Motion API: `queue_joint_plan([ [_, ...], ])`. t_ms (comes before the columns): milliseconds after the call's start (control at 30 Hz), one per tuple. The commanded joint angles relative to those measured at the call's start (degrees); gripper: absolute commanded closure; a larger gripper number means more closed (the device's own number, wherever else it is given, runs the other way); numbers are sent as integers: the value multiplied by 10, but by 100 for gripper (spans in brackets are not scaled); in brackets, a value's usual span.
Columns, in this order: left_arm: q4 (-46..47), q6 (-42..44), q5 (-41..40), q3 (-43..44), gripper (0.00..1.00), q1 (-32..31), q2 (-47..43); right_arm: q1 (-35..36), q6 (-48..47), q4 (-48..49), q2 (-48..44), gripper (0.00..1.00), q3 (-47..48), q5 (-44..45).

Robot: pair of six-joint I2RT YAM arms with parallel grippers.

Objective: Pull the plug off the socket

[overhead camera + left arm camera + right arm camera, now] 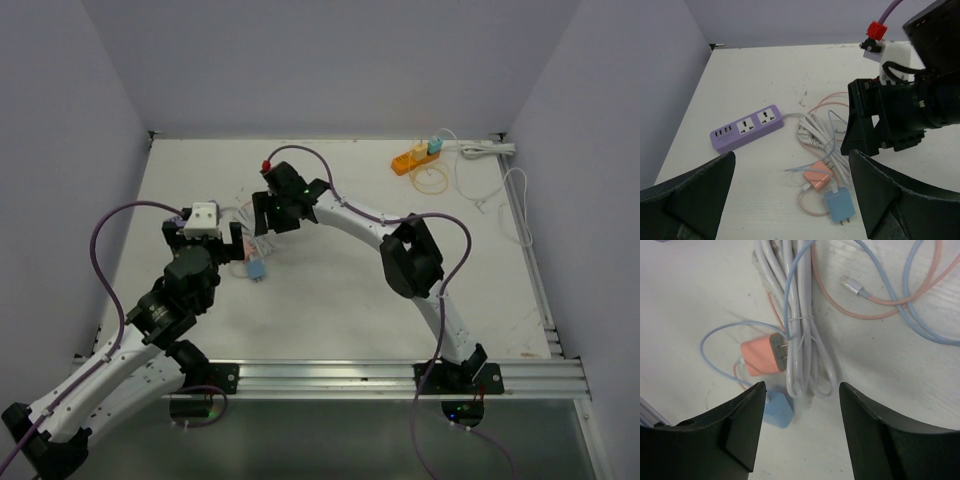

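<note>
Near the middle of the white table [330, 300], the right gripper [802, 386] hangs spread and empty over a coiled white cable [801, 315], where the orange plug [762, 357] lies on its side, its 2 prongs bare against the coil, a blue plug [777, 410] just beside it. The left gripper [792, 157], also spread wide and holding nothing, faces both plugs, while the purple power strip [746, 128] with its 2 sockets lies apart from them.

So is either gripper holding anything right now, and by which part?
Nothing is held. Both the left gripper and the right gripper are open; the right one hangs above the orange charger and white cord bundle without gripping either.
</note>
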Motion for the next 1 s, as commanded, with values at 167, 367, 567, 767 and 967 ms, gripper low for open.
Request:
queue_joint_plan([
  [167, 10, -11, 11, -5, 0, 4, 9, -34, -70, -60, -181, 23, -42, 110],
  [367, 11, -10, 14, -5, 0, 4, 10, -101, -79, -95, -228, 19, -66, 240],
  [567, 11, -10, 16, -5, 0, 4, 10, -177, -69, -78, -238, 17, -94, 365],
  [767, 12, -10, 17, -6, 0, 4, 11, -218, -49, -64, -184, 16, -64, 442],
  [967, 12, -9, 19, -6, 0, 4, 19, -244, -17, -41, -111, 19, -27, 425],
])
